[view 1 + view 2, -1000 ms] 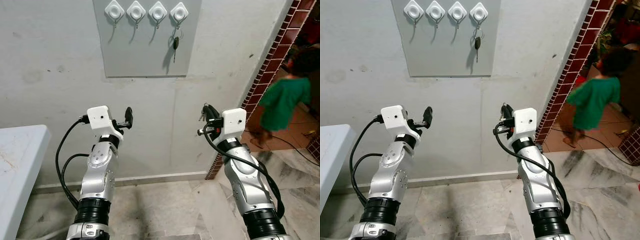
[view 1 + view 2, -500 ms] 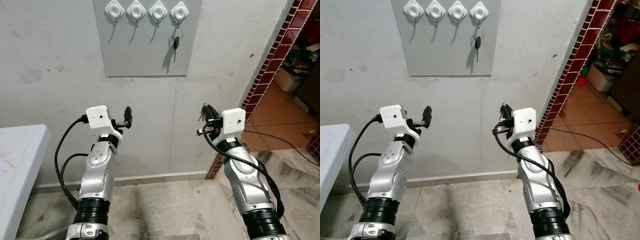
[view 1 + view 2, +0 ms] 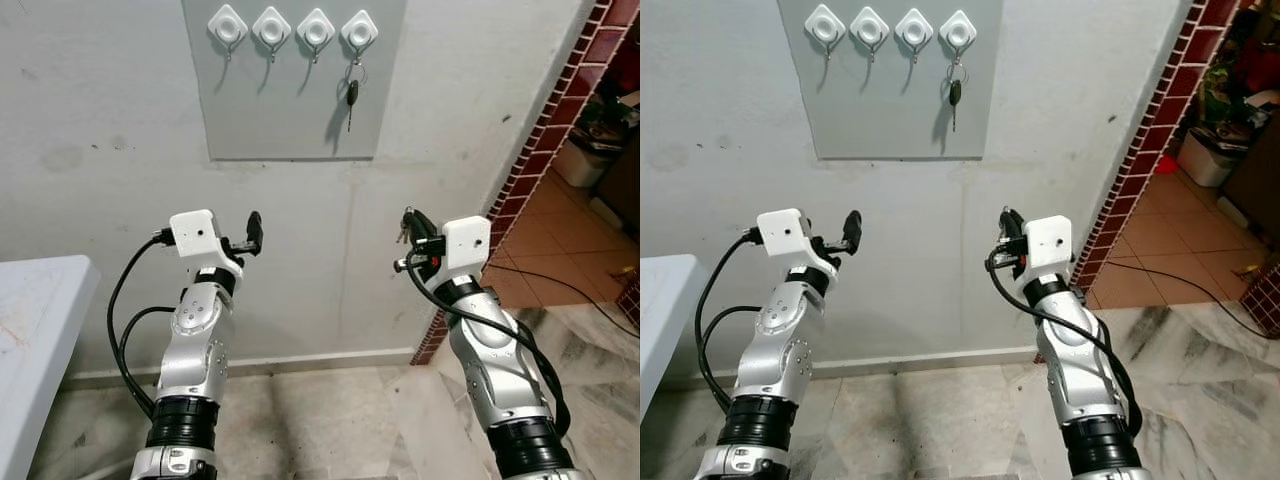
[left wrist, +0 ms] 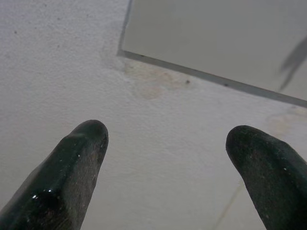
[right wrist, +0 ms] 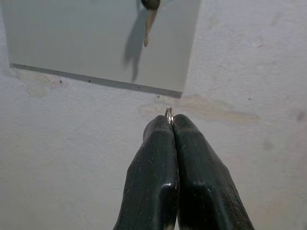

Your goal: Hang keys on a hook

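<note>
Right wrist view: right pincer (image 5: 171, 125) has its fingers pressed together on a small metal key ring (image 5: 169, 113), w/ only the ring's top edge poking out past the tips. Can't tell how the rest of the keys hang from there. In the head views the right pincer (image 3: 407, 232) is raised at chest height, aimed up toward the wall, w/ a bit of metal at its tip.

Left pincer (image 4: 165, 143) has its fingers spread wide apart, nothing between them, facing bare wall just below the panel's lower edge. In the left eye view it (image 3: 254, 226) sits level w/ the right one, well apart from it.

Above both, a grey panel (image 3: 280, 110) is fixed flat to the wall, w/ four white hooks (image 3: 293, 27) in a row along its top. A dark-headed key (image 3: 351, 97) already hangs on the hook nearest the robot's right; long axis vertical, blade pointing straight down, head up at the ring. The other three hooks are bare.

Pale bench (image 3: 35, 330) at the robot's left edge. Red brick pillar (image 3: 545, 130) on the right, w/ tiled floor (image 3: 590, 255) beyond it.
</note>
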`<state>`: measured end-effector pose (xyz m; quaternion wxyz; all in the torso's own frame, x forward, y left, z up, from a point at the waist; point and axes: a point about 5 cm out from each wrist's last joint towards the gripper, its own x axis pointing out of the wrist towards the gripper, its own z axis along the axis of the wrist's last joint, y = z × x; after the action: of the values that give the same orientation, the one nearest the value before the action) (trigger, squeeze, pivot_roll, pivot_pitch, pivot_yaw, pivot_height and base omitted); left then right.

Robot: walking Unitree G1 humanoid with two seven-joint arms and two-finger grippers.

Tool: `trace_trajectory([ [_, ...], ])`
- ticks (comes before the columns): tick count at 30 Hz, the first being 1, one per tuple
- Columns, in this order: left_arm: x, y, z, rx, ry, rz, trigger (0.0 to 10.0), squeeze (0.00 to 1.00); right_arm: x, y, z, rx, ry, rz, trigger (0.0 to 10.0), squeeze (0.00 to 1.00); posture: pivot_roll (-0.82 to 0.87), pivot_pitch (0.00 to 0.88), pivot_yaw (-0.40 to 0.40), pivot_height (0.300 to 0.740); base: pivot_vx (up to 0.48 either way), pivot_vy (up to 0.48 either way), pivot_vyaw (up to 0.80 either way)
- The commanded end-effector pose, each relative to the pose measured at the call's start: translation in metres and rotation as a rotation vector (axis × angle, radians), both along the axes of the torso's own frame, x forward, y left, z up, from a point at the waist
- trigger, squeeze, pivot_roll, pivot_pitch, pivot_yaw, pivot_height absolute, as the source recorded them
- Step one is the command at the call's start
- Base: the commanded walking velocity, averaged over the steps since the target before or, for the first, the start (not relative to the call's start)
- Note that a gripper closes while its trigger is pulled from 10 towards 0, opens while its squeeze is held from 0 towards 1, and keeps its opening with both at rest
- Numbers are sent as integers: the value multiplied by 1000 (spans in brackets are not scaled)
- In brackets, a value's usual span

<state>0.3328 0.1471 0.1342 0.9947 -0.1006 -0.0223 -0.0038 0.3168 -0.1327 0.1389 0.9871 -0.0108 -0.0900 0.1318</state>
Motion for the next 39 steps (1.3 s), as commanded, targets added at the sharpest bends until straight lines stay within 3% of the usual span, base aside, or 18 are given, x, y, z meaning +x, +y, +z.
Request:
trace_trajectory([
  [1, 0, 0, 6, 4, -24, 4, 10000, 0, 2, 0, 6, -8, -14, 3, 10000, 0, 2, 0, -59, 740, 405, 0, 0],
  [9, 0, 0, 5, -7, -24, 7, 10000, 0, 2, 0, 5, -9, -11, 6, 10000, 0, 3, 0, -60, 740, 402, 0, 0],
  [27, 0, -5, 5, -1, -25, 14, 10000, 0, 1, 2, 3, -14, -3, 17, 10000, 0, 2, 0, -60, 740, 0, 0, 0],
  [39, -1, -25, 18, 65, -74, -111, 10000, 0, 7, 6, 7, -35, -7, 79, 10000, 0, 4, 0, -55, 740, 0, 0, 0],
])
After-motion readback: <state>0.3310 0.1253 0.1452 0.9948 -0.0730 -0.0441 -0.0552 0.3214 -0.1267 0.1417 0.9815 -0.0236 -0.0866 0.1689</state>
